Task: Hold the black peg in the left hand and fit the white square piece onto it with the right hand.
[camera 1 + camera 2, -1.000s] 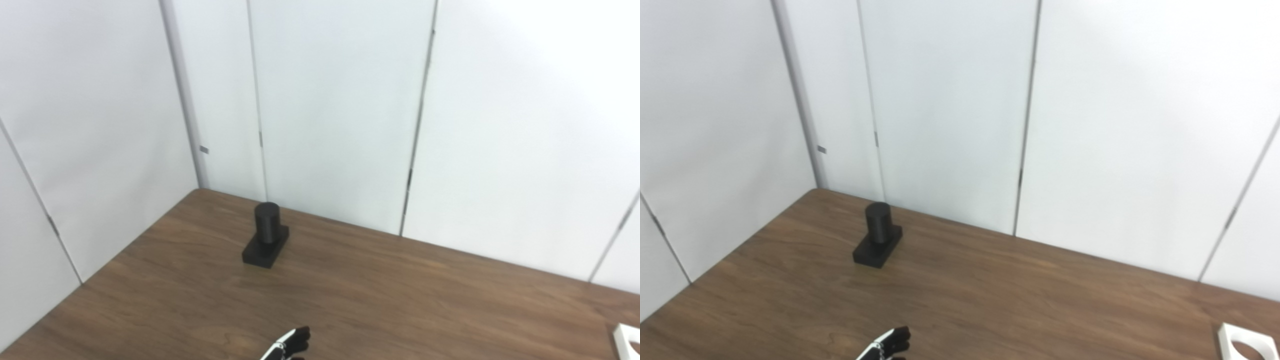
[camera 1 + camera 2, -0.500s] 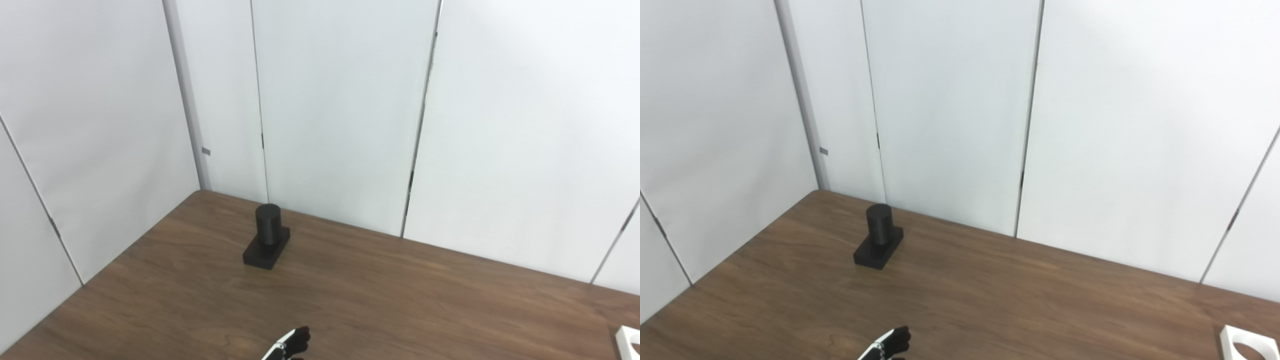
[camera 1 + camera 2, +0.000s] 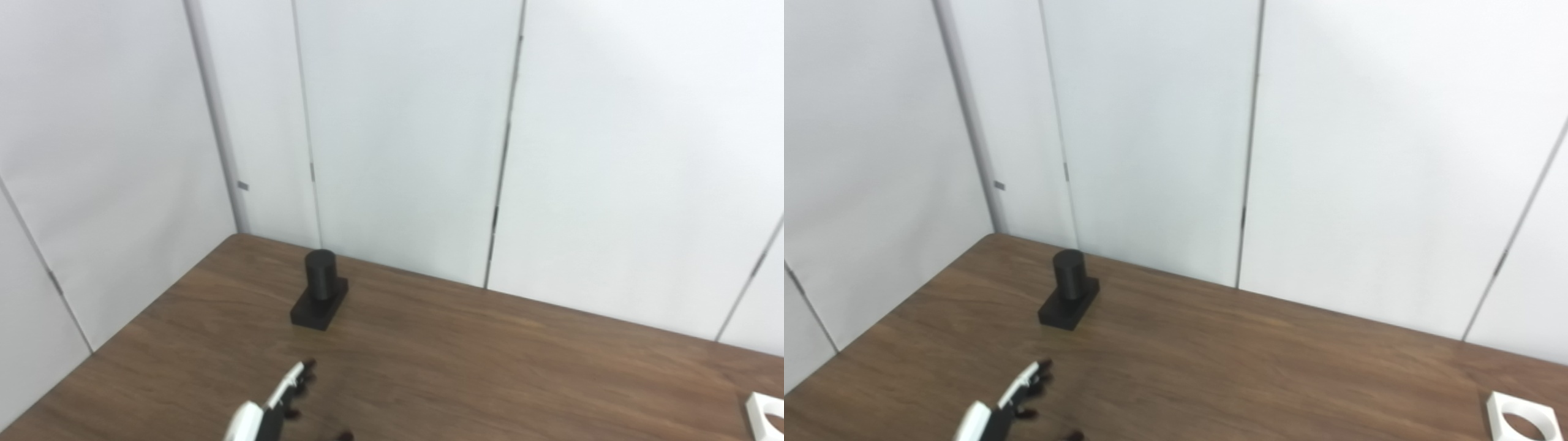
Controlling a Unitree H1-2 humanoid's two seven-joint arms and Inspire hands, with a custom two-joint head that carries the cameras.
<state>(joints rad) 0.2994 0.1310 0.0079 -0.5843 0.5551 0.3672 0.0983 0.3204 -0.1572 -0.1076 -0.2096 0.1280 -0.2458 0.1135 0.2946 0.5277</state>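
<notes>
The black peg [image 3: 320, 290], a short cylinder on a flat rectangular base, stands upright on the wooden table [image 3: 465, 355] near its far left corner. My left hand [image 3: 275, 404] comes up from the bottom edge, white with dark fingertips, its fingers spread and holding nothing. It is well short of the peg, nearer to me and a little left. The white square piece [image 3: 1519, 418], with a round hole, lies flat at the table's right edge, partly cut off by the picture. My right hand is out of the picture.
White wall panels [image 3: 404, 135] close off the table at the back and on the left, right behind the peg. Bare wood stretches between the peg and the white piece.
My left hand has risen further into the picture and moved left and toward the peg, with its fingers now spread. The camera has shifted slightly. Peg and white piece stay put.
</notes>
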